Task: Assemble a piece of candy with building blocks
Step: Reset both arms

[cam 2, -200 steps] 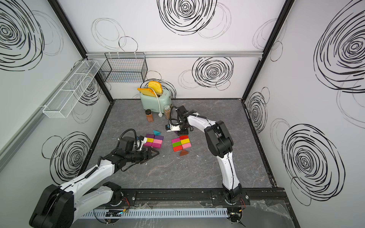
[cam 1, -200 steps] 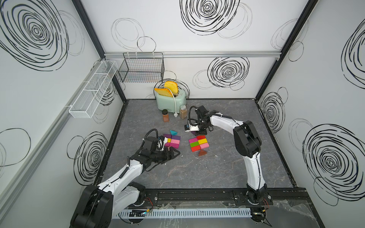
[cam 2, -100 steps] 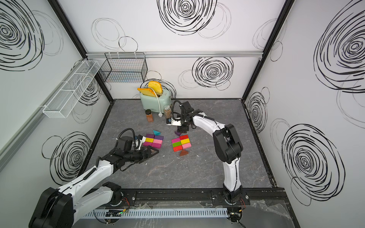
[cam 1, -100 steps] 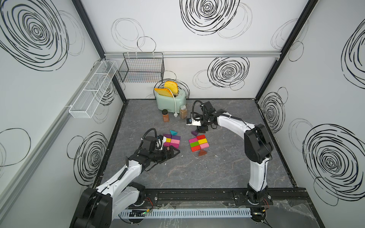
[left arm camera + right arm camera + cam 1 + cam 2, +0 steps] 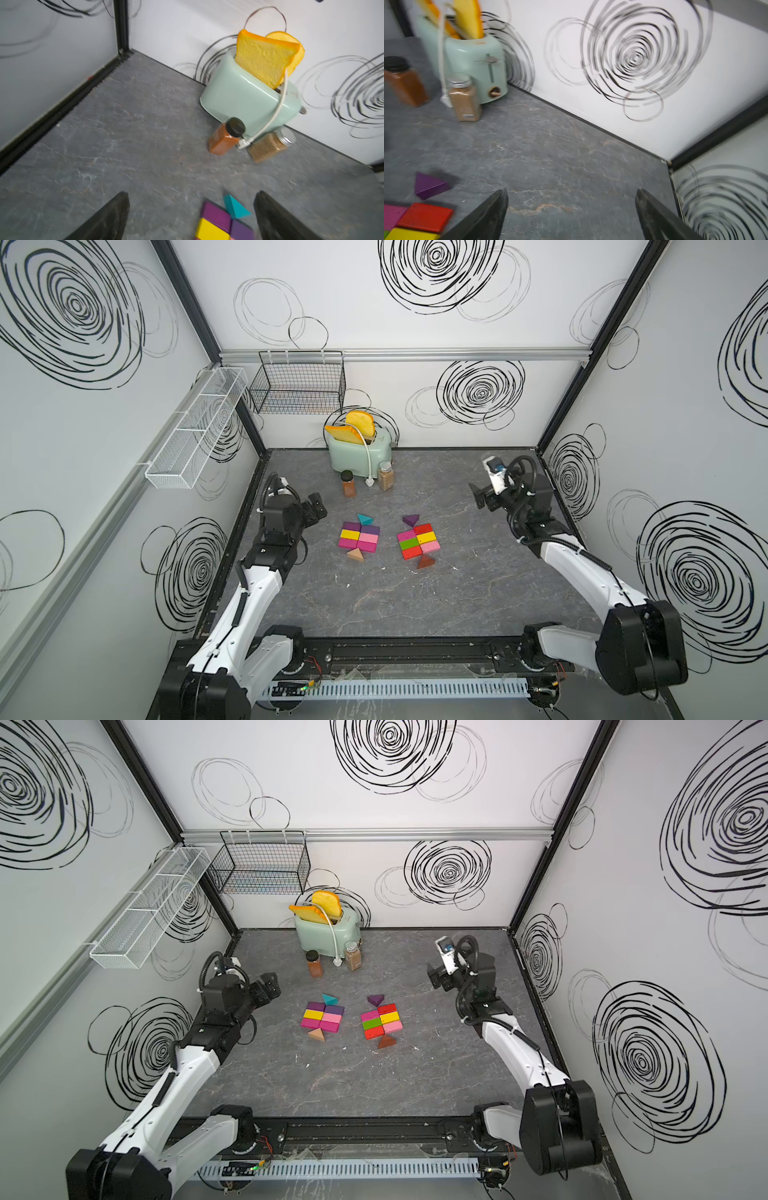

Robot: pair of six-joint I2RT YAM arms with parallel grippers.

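Now, backing right off on both sides! Swung the right gripper (image 5: 478,497) away from the purple triangle (image 5: 410,520) and out toward the side wall, jaws spread wide, holding nothing. Pulled the left gripper (image 5: 316,509) back from the tan triangle (image 5: 355,555) too, equally wide and empty. Left lying mid-way across the table (image 5: 415,605), well apart from either arm: the left slab of bricks (image 5: 359,537), capped by tan and the teal triangle (image 5: 365,518), and the right slab of bricks (image 5: 419,541), capped by purple and the brown triangle (image 5: 426,562). Reads as two finished candies; probably nothing more to place.
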